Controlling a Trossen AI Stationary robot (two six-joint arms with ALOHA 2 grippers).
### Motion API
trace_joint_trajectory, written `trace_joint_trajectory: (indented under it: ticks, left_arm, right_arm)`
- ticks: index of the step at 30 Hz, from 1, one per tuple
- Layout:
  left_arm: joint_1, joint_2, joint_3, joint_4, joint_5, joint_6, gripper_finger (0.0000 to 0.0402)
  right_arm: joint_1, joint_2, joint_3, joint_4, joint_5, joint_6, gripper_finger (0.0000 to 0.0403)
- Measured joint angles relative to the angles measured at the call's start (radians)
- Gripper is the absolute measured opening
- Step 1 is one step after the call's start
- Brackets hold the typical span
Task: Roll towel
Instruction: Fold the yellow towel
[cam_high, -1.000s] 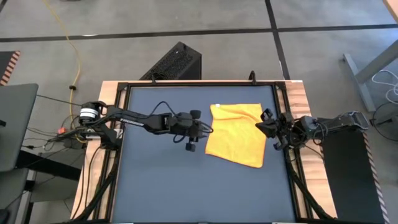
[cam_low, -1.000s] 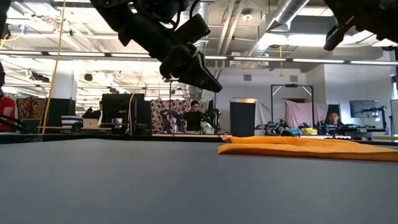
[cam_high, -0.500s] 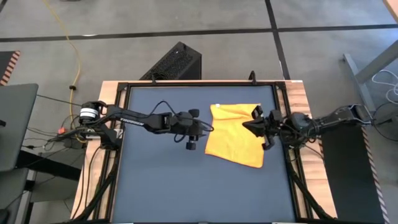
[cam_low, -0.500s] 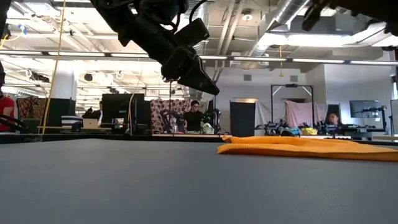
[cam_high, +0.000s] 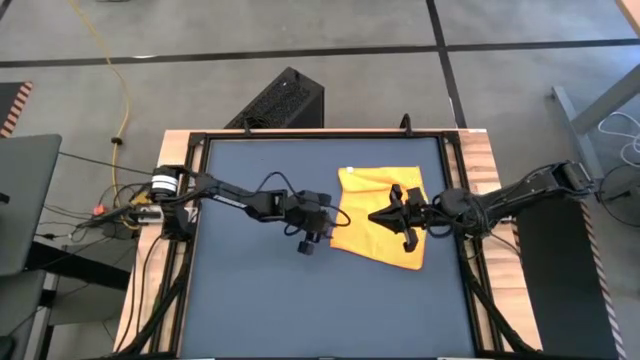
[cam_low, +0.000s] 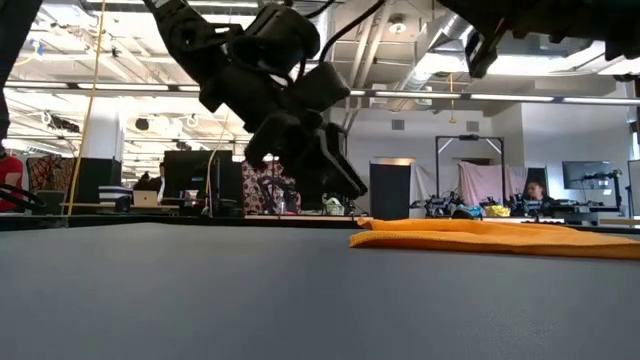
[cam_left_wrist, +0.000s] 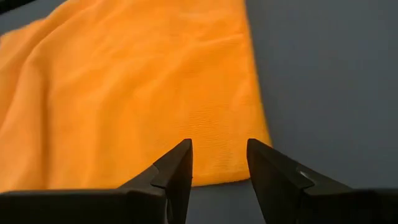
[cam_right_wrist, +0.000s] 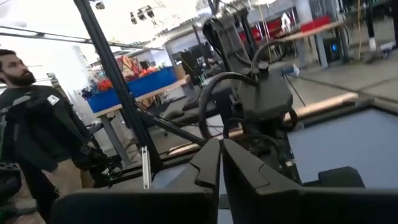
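From above, the towel (cam_high: 378, 218) lies flat on the right half of the table (cam_high: 250, 300). The left gripper (cam_high: 325, 215) is at its left edge, the right gripper (cam_high: 385, 216) over its middle. At table height, the towel (cam_low: 495, 238) lies low at right. The left wrist shows fingers (cam_left_wrist: 177, 171) apart above the towel's (cam_left_wrist: 124, 93) edge. The right wrist shows fingers (cam_right_wrist: 208, 163) together, a person (cam_right_wrist: 37, 124) standing beyond.

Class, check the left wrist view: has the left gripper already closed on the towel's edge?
No. The left gripper has its fingers apart, with the flat towel lying ungrasped on the table beyond them.
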Motion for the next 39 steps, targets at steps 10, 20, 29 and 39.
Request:
trace_joint_trajectory:
  ticks: [10, 20, 29, 39]
  left_arm:
    - [-0.033, 0.121, 0.033, 0.002, 0.044, 0.105, 0.0187]
    - [-0.071, 0.185, 0.188, -0.2, -0.024, 0.098, 0.0115]
    - [-0.057, 0.092, 0.293, -0.576, -0.149, 0.113, 0.0003]
    - [-0.012, -0.302, 0.081, -0.49, -0.177, 0.033, 0.0]
  right_arm:
    - [-0.012, 0.042, 0.0, 0.046, 0.0, 0.02, 0.0052]
    - [-0.051, 0.043, 0.046, 0.046, 0.0, 0.017, 0.0052]
    - [-0.089, 0.043, 0.124, 0.044, 0.0, -0.075, 0.0052]
    - [-0.151, 0.045, 0.203, 0.046, 0.002, -0.095, 0.0052]
